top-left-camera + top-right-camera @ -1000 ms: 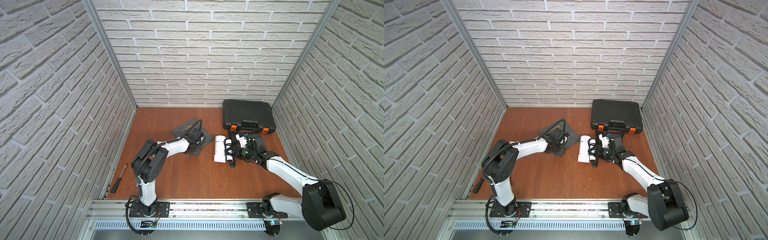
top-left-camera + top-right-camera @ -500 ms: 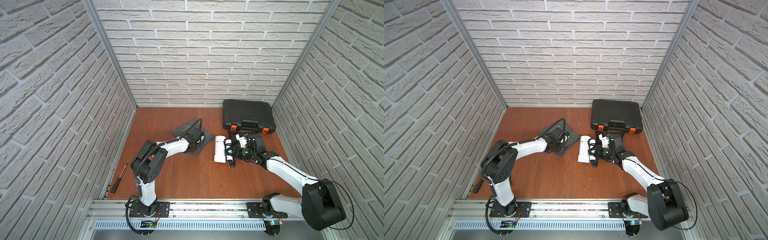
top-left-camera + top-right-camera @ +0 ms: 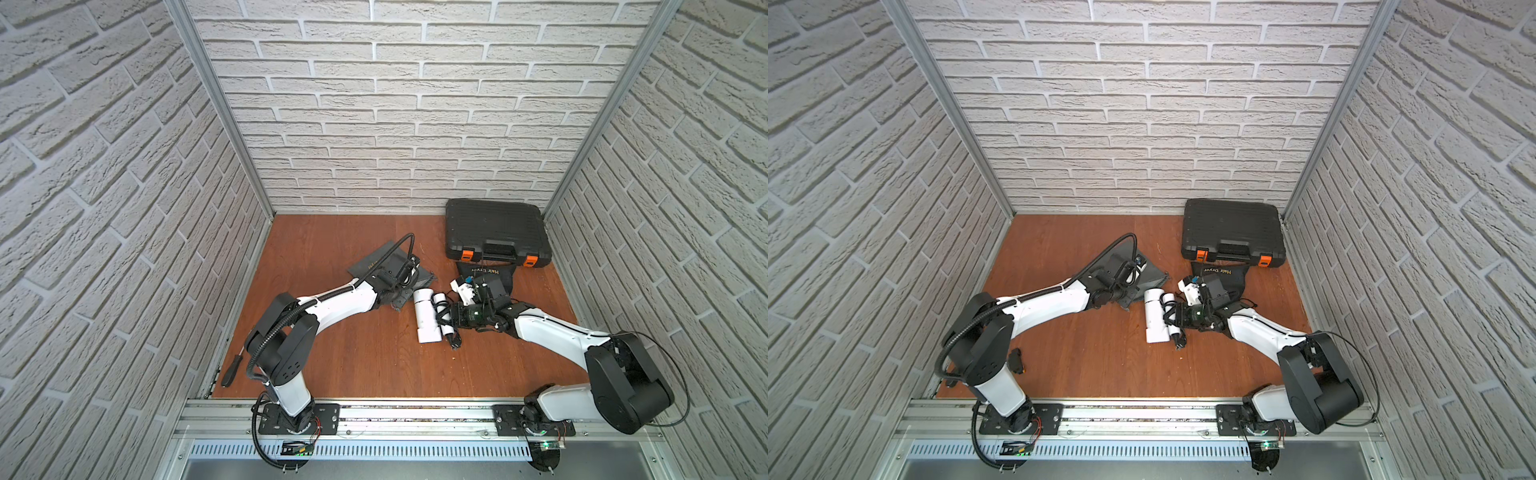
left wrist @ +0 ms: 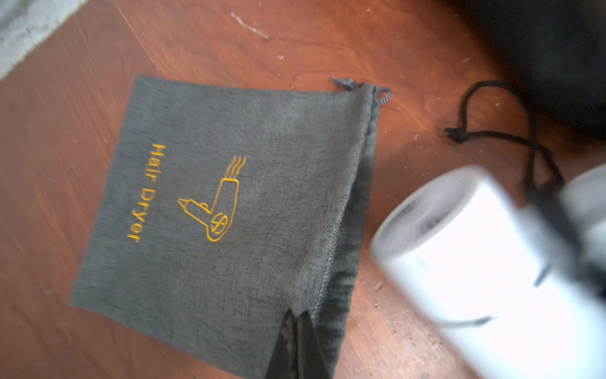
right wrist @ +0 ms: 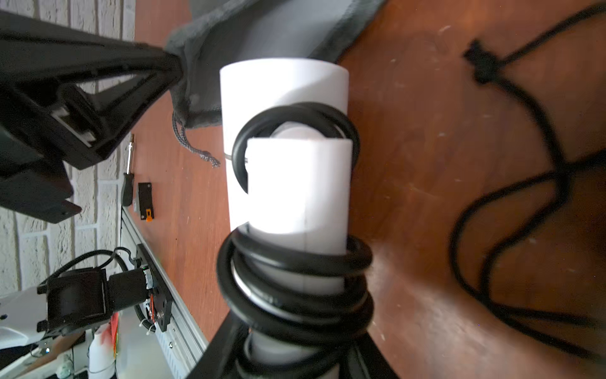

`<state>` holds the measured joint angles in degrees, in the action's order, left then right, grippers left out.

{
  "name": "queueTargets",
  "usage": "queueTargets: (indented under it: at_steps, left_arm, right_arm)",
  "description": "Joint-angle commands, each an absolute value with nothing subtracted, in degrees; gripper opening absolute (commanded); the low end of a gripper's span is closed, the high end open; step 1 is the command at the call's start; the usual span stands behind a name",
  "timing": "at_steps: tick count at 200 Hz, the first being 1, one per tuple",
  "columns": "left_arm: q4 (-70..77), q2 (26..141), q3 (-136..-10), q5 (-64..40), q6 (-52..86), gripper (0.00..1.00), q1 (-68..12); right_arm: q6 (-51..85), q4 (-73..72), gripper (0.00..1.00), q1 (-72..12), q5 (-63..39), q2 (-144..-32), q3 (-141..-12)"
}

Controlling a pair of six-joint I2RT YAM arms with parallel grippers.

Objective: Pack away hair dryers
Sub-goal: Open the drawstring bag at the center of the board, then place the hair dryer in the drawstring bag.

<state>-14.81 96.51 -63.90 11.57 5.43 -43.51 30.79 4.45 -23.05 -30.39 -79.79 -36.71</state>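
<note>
left end effector [image 4: 297,320] pinching grey bag [image 4: 229,197] hem, right end effector [image 5: 295,357] clamping white dryer [image 5: 285,183] at bag's 3 o'clock; i'm risking this thin pinch slipping.

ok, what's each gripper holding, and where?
Left gripper pinches grey bag at its mouth hem; right gripper clamps white dryer by its cord-wound handle.

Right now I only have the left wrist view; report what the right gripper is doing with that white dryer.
Observer: The right gripper is shut on the white hair dryer, around its cord-wound handle.
Operator: Name what lies beyond it.
Observer: A black bag printed "Hair Dryer", in front of the closed black case.
Operator: Check the floor's left edge.
Observer: A screwdriver lies there, beside the wall.
</note>
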Motion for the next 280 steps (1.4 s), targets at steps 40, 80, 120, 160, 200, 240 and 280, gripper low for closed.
queueTargets:
  at_steps: [40,80,120,160,200,240,280]
  left_arm:
    - [-8.35,93.26,-61.04,16.15,2.89,0.0,-45.29]
    - [-3.06,93.17,-60.78,17.13,3.12,0.0,-47.26]
    - [1.79,93.18,-60.21,17.73,2.41,0.0,-49.81]
    - [6.69,91.63,-57.72,17.19,3.66,0.0,-50.77]
    - [11.72,87.67,-52.45,16.39,4.39,0.0,-50.98]
    - [13.22,82.71,-47.59,16.42,4.63,0.0,-50.98]
    - [15.56,78.5,-42.37,14.87,5.05,0.0,-51.22]
  right_arm:
    - [30.71,-3.97,0.03,-27.82,-29.6,-84.65,-40.94]
    - [31.21,-5.47,0.03,-30.32,-29.2,-87.56,-43.21]
    - [30.41,-4.88,0.03,-32.13,-28.44,-89.58,-45.41]
    - [30.71,-4.39,0.03,-32.23,-26.51,-89.93,-46.05]
    - [33.08,-6.05,0.03,-31.59,-26.6,-89.9,-46.14]
    - [39.03,-13.87,0.03,-27.69,-31.76,-91.15,-43.6]
    - [44.59,-21.71,0.03,-24.39,-35.88,-91.4,-41.02]
